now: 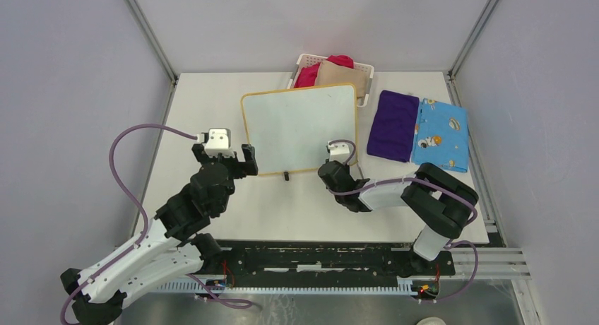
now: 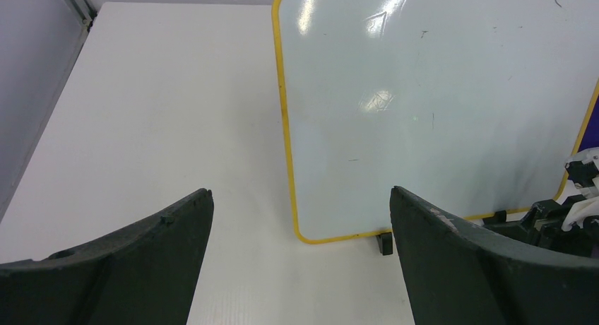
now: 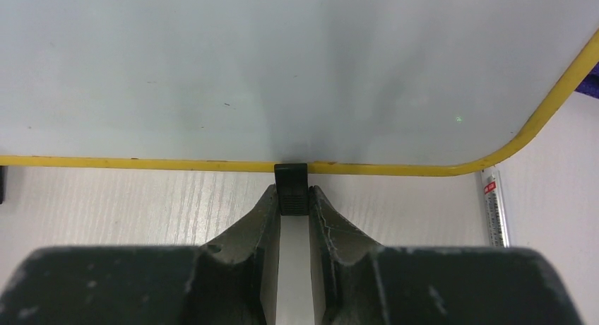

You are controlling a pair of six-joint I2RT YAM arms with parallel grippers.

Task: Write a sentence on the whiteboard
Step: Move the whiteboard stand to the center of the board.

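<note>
Yellow-framed rectangular white whiteboard (image 1: 300, 127) held by its foot, unwritten
It lies midway on the white surface (image 1: 205, 106) — the right claw (image 3: 292, 198) clenched on the small black foot (image 3: 291, 178) at its near edge, probably to steady it; the left claw (image 2: 300, 194) gapes released at the near-left corner

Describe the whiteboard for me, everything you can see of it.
The rectangular whiteboard has a glossy white face in a thin yellow frame with rounded corners. It lies face up on the white table. The face is blank: only glare and a few faint specks, no writing. Two small black feet stick out of its near edge; the right gripper's fingers pinch the right foot, and the left foot is free. Its far right corner reaches the white slotted basket; contact cannot be told.
</note>
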